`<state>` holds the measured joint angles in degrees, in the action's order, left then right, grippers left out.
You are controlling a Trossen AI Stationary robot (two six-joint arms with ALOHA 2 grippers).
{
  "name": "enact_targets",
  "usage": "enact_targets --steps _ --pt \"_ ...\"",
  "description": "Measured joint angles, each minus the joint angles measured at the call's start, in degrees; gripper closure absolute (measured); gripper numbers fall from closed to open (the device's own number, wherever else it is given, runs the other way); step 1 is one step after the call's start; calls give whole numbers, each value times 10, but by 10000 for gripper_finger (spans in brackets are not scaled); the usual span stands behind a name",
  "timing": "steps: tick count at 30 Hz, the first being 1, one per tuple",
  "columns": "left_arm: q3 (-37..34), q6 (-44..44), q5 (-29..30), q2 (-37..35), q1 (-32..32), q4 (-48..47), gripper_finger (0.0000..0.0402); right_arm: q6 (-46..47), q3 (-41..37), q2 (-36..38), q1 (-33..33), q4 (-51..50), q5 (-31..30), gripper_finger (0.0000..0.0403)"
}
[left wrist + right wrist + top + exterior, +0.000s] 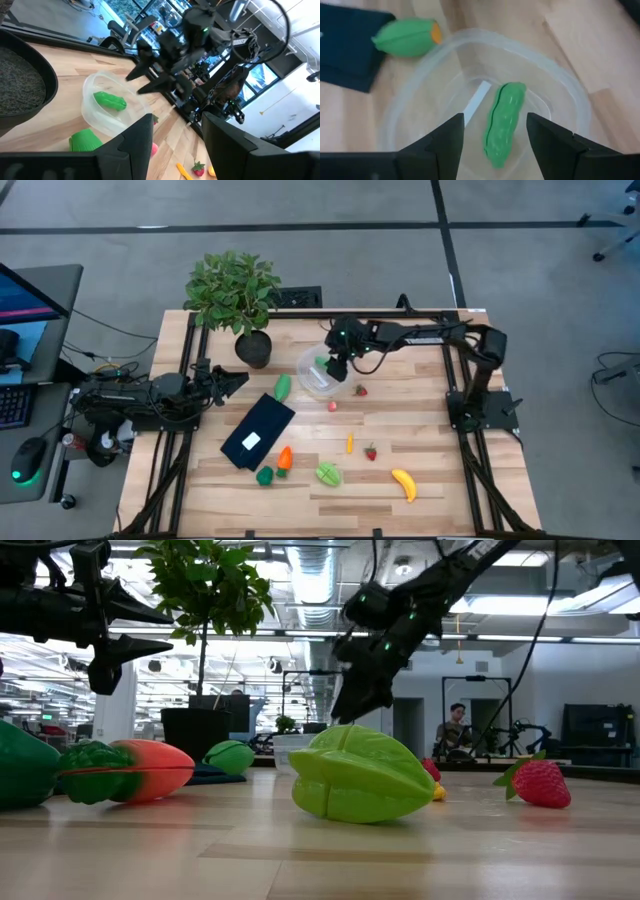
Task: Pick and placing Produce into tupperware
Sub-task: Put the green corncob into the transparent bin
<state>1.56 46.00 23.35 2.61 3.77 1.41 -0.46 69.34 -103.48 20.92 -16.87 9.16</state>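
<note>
The right gripper (334, 367) hovered directly above the tupperware (318, 383), its two fingers (447, 145) spread apart and holding nothing. Between them, in the right wrist view, a green pea pod (504, 121) lay free on the floor of the clear container. The same pod appeared in the left wrist view as a green piece (110, 100) inside the see-through walls, with the right arm's fingers poised over it.

The left gripper (240, 379) waited at the left edge of the table, raised off the surface, its fingers partly open and empty.

The remaining produce lay loose on the wooden table (430, 430). A green oblong piece with an orange end (283, 386) rested just beside the tupperware, at the corner of a dark flat rectangle with a white label (257, 431). Two strawberries (361, 390) lay near the container's other side. Toward the front of the table were an orange carrot (285, 458), a small dark green piece (265, 475), a light green star fruit (329, 473), a third strawberry (371, 452) and a yellow banana (404, 483). A potted plant (235, 292) stood at the back.
</note>
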Motion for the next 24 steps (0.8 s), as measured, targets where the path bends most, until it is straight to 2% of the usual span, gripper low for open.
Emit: enact_targets --steps 6,11,15,20,24 --pt "0 0 -8 0 0 0 242 -22 0 87 -14 -80 0 198" --pt "0 -49 -43 0 0 -3 242 -31 0 168 -38 -146 0 200" --pt "0 -81 -47 0 0 -3 242 -30 0 228 -59 -183 0 200" --pt "0 -98 -54 0 0 -4 242 -1 0 291 -87 -235 0 206" --pt "0 -100 -97 0 0 -6 242 26 0 334 -112 -287 -5 211"
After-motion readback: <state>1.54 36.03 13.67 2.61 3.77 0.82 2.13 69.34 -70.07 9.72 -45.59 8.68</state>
